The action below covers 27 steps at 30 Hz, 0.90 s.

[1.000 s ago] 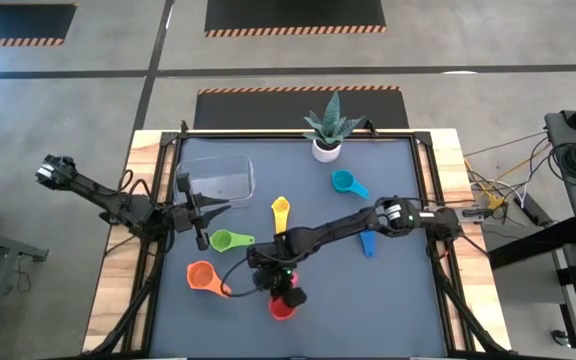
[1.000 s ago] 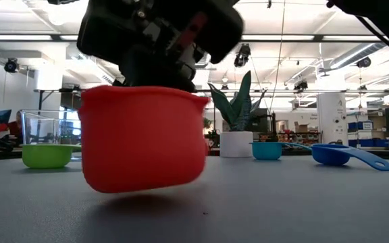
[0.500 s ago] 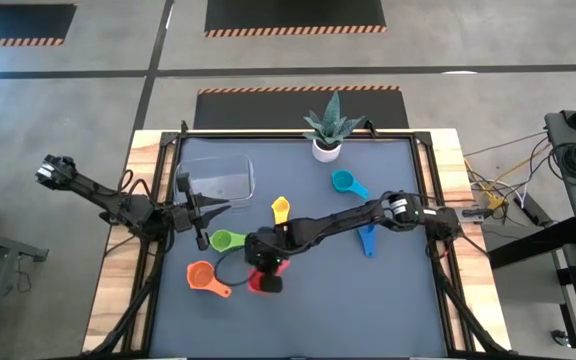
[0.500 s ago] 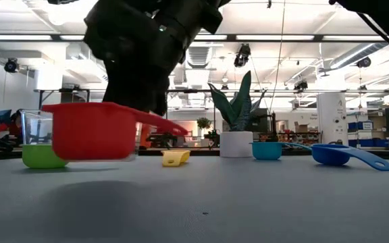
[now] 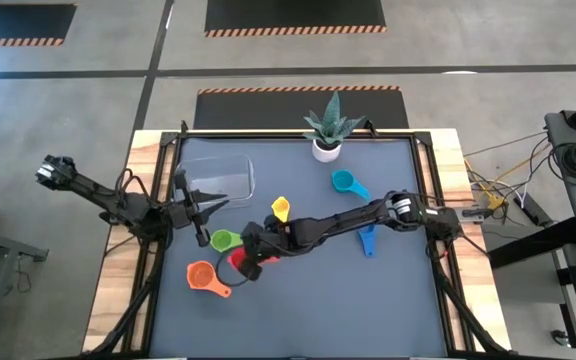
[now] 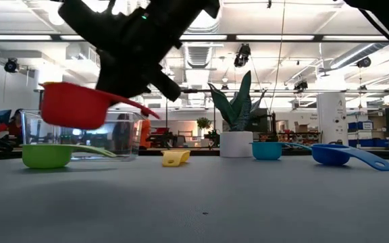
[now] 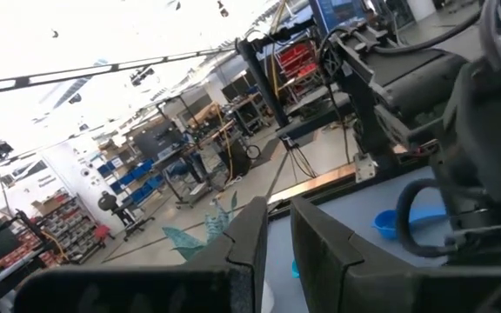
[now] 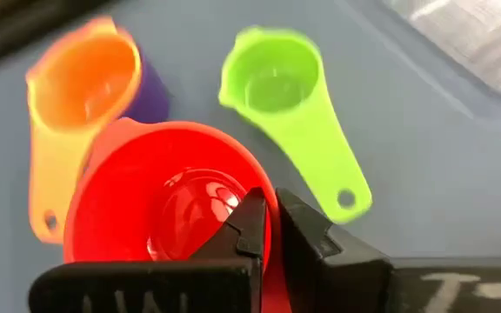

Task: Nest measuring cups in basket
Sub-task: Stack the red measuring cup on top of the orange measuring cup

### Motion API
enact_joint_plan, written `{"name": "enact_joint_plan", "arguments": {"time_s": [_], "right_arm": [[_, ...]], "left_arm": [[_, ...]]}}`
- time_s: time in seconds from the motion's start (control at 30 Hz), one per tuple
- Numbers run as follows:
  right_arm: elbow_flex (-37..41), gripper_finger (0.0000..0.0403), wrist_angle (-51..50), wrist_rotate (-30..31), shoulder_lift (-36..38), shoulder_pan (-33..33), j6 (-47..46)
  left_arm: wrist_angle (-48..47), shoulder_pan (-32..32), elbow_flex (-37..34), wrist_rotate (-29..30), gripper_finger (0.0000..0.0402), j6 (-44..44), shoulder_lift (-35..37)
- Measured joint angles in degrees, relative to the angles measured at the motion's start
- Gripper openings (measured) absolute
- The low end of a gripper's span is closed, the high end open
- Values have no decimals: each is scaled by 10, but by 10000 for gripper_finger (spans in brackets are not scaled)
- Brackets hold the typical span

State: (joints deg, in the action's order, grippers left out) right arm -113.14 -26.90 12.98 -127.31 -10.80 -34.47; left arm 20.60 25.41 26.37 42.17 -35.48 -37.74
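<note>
**Right gripper carries the red cup toward the basket**

The right gripper point(image 5: 249, 262) pinches the red cup point(image 5: 239, 259) by its rim and holds it in the air, bowl up, on the near side of the basket point(image 5: 216, 178) and well short of it. To do this step well, I judge the cup should stay level, clear the basket's wall, and come down on bare basket floor so the smaller cups can stack inside it.

Going left to right from the basket: the left gripper point(image 5: 194, 205) waits just beside its near edge, fingers pressed almost together. The orange cup point(image 5: 202, 276) lies nearer the table's front, the green cup point(image 5: 225, 240) just before the red one, then the yellow cup point(image 5: 280, 207), teal cup and blue cup.

The low view shows the red cup point(image 6: 73, 104) clear of the table. The right wrist view alone shows a purple cup point(image 8: 150, 96) under the orange one.
</note>
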Motion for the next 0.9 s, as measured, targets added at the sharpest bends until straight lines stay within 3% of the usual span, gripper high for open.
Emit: {"name": "enact_joint_plan", "arguments": {"time_s": [0.17,0.43,0.9], "right_arm": [[0,12,44,74,0,-22,-62],[0,12,69,128,-4,-37,-130],[0,12,193,127,-29,-37,-122]], "left_arm": [[0,0,0,0,37,0,1],[2,2,0,-1,37,0,24],[2,8,0,-7,37,6,47]]}}
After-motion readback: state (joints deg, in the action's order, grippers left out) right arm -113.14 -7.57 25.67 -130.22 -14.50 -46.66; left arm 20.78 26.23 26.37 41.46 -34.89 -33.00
